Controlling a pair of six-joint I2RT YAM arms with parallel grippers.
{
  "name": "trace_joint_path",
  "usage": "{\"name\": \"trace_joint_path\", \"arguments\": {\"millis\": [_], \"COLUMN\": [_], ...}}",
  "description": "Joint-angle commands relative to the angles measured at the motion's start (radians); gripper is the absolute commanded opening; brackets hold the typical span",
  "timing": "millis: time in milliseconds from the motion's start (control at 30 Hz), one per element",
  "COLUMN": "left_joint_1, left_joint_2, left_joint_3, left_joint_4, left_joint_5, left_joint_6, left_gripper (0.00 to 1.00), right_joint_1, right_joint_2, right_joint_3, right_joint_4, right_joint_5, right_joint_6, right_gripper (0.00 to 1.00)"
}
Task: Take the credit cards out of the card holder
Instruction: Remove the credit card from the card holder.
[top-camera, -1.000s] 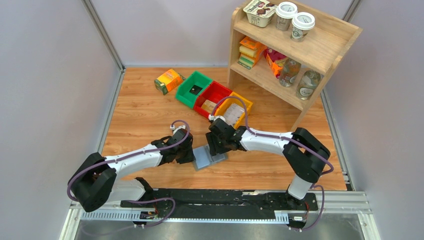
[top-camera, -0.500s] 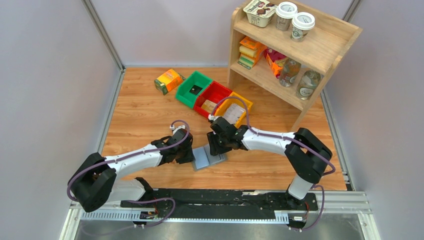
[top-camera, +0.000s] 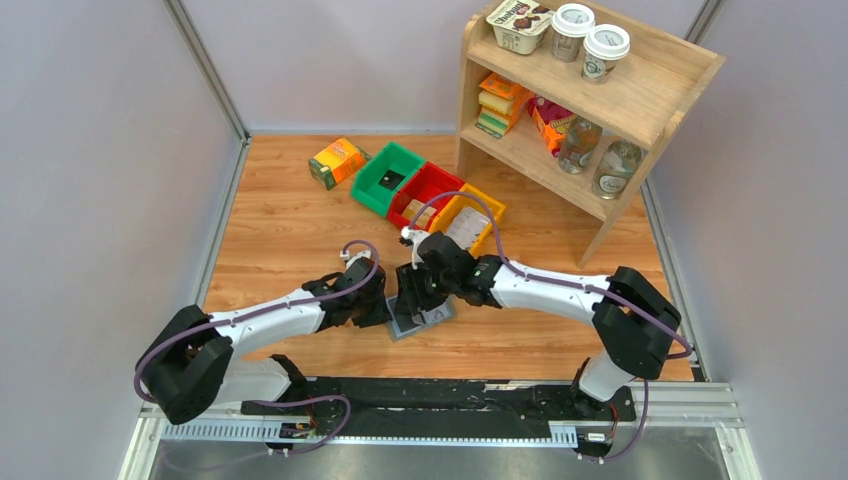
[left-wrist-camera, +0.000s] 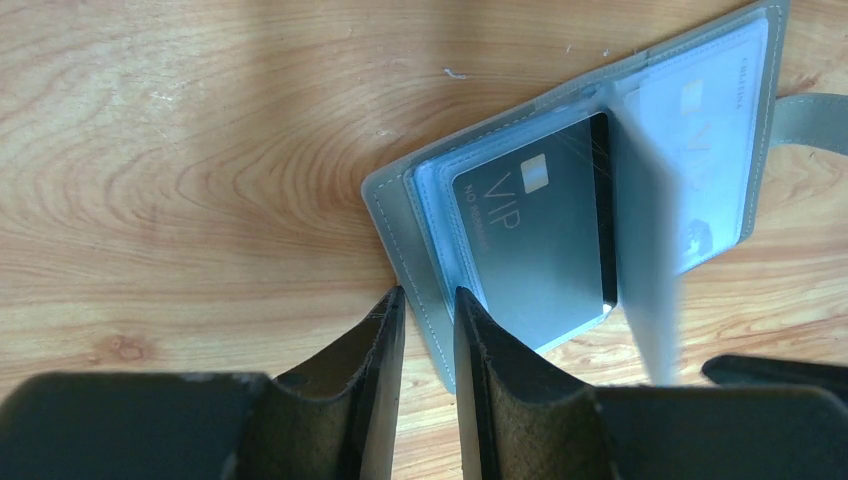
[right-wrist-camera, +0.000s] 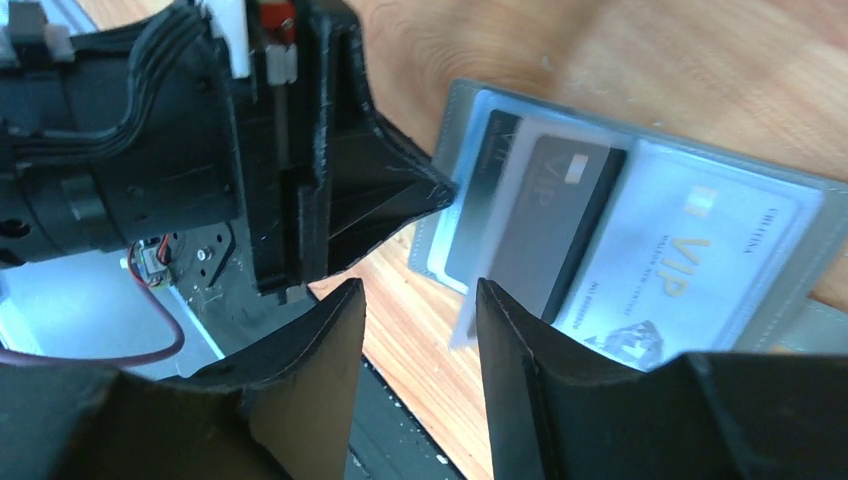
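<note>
Grey and laid open, the card holder (top-camera: 430, 320) lies flat on the wooden counter (top-camera: 290, 230) in the top view. Its long axis runs from 8 o'clock to 2 o'clock. The left tool (top-camera: 378, 308) meets its 8 o'clock end, and the right tool (top-camera: 410, 300) hangs over its middle. Toward 12 o'clock a green bin (top-camera: 368, 180) holds one small dark item, a red bin (top-camera: 445, 178) something tan, and a yellow bin (top-camera: 495, 208) something pale. An orange-green carton (top-camera: 337, 162) lies at 11 o'clock.

From the left wrist, the holder again points 8 to 2 o'clock, its snap tab (left-wrist-camera: 815, 105) at 3 o'clock. A black credit card (left-wrist-camera: 535, 240) sits in the nearer half's clear pocket and a pale credit card (left-wrist-camera: 710, 140) in the farther half. A clear pocket leaf (left-wrist-camera: 645, 260) stands upright between them. The left tool's fingers (left-wrist-camera: 385, 360) stand slightly apart, straddling the cover's edge near its 7 o'clock corner.

From the right wrist, the holder's axis runs 10 to 4 o'clock with both cards in their pockets. The right tool's fingers are partly open, and the leaf's corner shows between them.
</note>
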Motion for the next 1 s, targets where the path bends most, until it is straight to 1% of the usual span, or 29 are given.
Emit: {"name": "trace_joint_path", "arguments": {"millis": [0, 133, 300, 433, 533, 700, 867, 967], "left_joint_1": [-0.006, -0.006, -0.006, -0.006, -0.006, -0.006, -0.001, 0.013], "left_joint_2": [-0.012, -0.033, -0.070, -0.099, -0.162, -0.194, -0.101, -0.050], "left_joint_3": [-0.021, -0.028, -0.041, -0.022, -0.012, 0.013, 0.027, 0.021], "left_joint_4": [0.009, -0.001, -0.006, -0.040, -0.055, -0.005, 0.055, 0.098], "left_joint_5": [0.004, -0.009, -0.019, -0.024, -0.019, 0.004, 0.016, 0.039], "left_joint_6": [-0.017, -0.027, -0.038, -0.034, -0.032, -0.032, -0.035, -0.047], "left_gripper": [0.33, 0.33, 0.33, 0.33, 0.34, 0.34, 0.34, 0.31], "right_joint_1": [0.017, 0.015, 0.018, 0.017, 0.003, -0.044, -0.097, -0.118], "right_joint_2": [0.014, 0.026, 0.054, 0.050, 0.061, 0.081, 0.103, 0.124], "right_joint_3": [0.043, 0.040, 0.054, 0.045, 0.043, 0.019, -0.033, -0.055], "right_joint_4": [0.043, 0.039, -0.024, -0.034, -0.035, 0.032, 0.120, 0.166], "right_joint_5": [-0.040, -0.017, 0.076, 0.132, 0.147, 0.055, -0.035, -0.098], "right_joint_6": [0.002, 0.004, 0.001, -0.001, -0.006, 0.010, 0.044, 0.059], "right_gripper": [0.48, 0.47, 0.46, 0.49, 0.49, 0.48, 0.47, 0.46]}}
